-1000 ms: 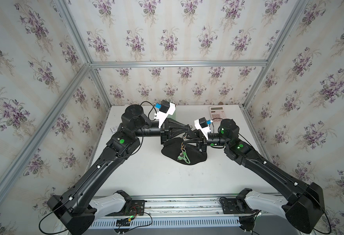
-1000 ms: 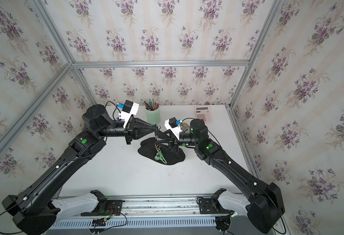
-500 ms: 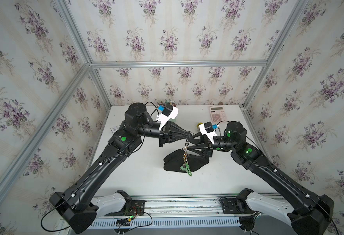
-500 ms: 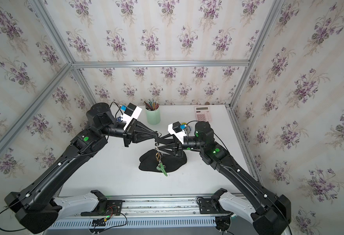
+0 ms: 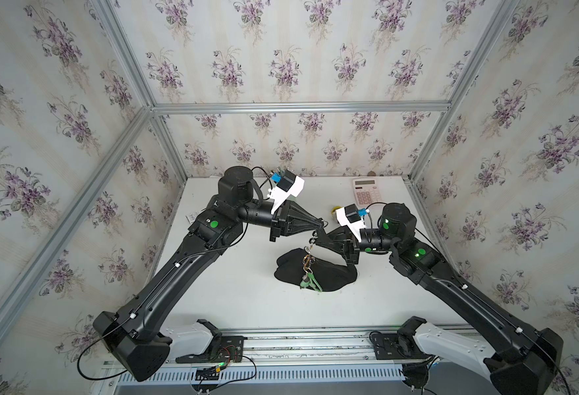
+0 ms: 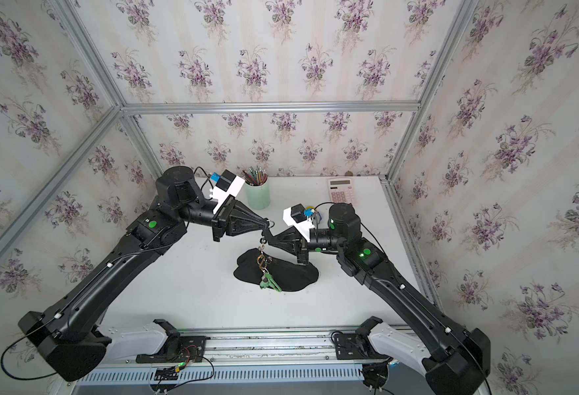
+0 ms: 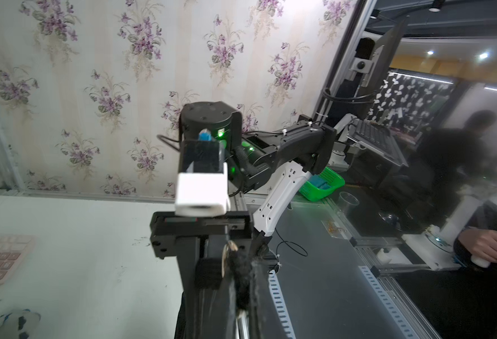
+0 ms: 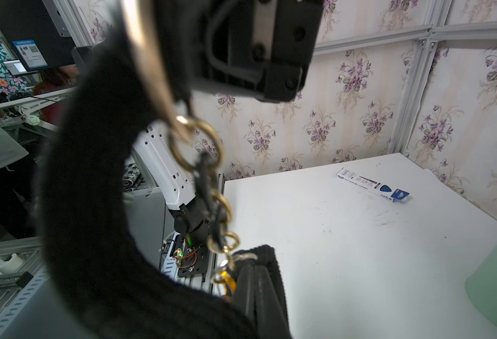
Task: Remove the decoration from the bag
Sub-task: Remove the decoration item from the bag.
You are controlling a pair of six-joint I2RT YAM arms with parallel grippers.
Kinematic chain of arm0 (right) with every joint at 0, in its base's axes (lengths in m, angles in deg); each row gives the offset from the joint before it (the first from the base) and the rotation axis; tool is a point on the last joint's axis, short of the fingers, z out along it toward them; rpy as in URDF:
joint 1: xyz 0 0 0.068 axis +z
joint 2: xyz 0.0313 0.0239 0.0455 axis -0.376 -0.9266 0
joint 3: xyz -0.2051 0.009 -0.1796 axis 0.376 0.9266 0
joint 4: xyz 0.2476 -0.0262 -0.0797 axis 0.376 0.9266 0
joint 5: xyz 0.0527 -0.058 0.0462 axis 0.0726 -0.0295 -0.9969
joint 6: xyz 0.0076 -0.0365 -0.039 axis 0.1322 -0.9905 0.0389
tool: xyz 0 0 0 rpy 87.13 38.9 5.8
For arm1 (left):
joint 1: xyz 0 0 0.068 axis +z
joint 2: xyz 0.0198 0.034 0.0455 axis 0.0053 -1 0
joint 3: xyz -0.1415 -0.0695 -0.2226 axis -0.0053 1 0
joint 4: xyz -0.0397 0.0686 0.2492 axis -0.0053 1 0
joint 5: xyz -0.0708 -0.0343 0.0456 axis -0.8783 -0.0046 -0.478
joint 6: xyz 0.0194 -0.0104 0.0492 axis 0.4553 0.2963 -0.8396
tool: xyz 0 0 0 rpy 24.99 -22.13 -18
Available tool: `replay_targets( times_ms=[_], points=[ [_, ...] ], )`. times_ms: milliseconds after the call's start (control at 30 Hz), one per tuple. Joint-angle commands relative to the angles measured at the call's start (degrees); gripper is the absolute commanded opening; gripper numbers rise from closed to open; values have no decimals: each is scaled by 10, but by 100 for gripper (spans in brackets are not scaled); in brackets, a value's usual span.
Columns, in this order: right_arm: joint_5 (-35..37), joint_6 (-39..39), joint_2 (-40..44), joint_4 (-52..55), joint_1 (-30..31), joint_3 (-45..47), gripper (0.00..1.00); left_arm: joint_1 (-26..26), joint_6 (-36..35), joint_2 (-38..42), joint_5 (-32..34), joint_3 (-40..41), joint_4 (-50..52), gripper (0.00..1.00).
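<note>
The left claw [image 5: 320,224] pinches the strap [image 7: 242,274]; the right claw [image 5: 316,235] is pressed together by the chain [image 5: 311,245]. The green decoration [image 5: 307,273] hangs over the bag [image 5: 336,273] (clear of the desk [image 5: 247,290]). A hard tug could drag the bag along.

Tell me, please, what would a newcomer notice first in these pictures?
The left gripper and the right gripper, both shut, meet tip to tip above the middle of the table, at the top of a short metal chain. Under them hangs the black bag, with the green decoration hanging from that chain over it.
</note>
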Motion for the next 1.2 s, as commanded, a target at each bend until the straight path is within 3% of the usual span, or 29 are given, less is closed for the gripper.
replay_targets(
  times_ms=[0,67,167,467,667,900,1033,1167],
  points=[
    [18,48,11,-32,1,-11,0,9,22,5,81,27,-51,0],
    [28,74,17,-47,1,-18,0,15,43,5,102,48,-78,0],
    [44,112,24,-70,1,-26,0,21,54,-1,128,64,-86,9],
    [94,161,15,-85,1,-52,0,22,48,4,161,116,-89,64],
    [109,169,11,-79,1,-64,0,22,46,41,195,180,-134,86],
    [117,178,18,-74,1,-77,0,21,50,58,209,260,-206,86],
    [120,184,23,-77,1,-82,0,21,56,39,185,291,-263,70],
    [122,189,25,-81,1,-87,0,15,63,26,171,322,-331,62]
  ],
)
